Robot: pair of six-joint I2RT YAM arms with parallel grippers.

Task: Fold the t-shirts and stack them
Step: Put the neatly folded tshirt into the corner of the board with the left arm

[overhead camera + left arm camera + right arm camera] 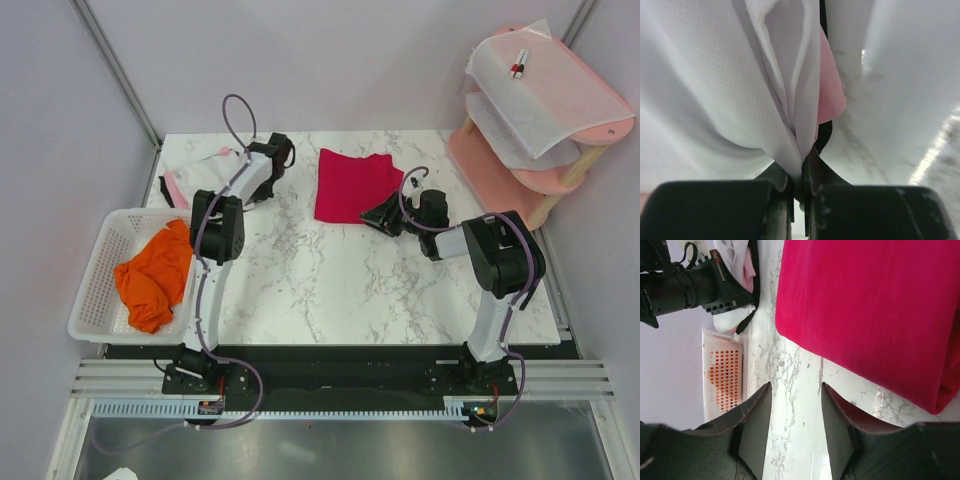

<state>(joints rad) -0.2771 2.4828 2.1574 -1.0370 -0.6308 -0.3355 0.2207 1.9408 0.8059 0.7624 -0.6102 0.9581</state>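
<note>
The white t-shirt (205, 168) lies bunched at the table's far left. My left gripper (270, 155) is shut on a fold of it; in the left wrist view the white cloth (715, 90) fills the left half of the frame and is pinched between the closed jaws of the gripper (802, 165), with a pink patch (831, 85) behind it. The crimson-red t-shirt (352, 185) lies folded flat at the far middle, and it also shows in the right wrist view (875, 315). My right gripper (373, 215) (795, 387) is open and empty over bare marble, just beside its edge. The orange t-shirt (155, 275) is crumpled in the basket.
A white plastic mesh basket (95, 300) hangs off the table's left edge. A pink two-tier stand (500, 165) with thin translucent white sheets (545, 85) and a small red-and-white item (520, 66) stands at the back right. Grey walls close in the far and left sides.
</note>
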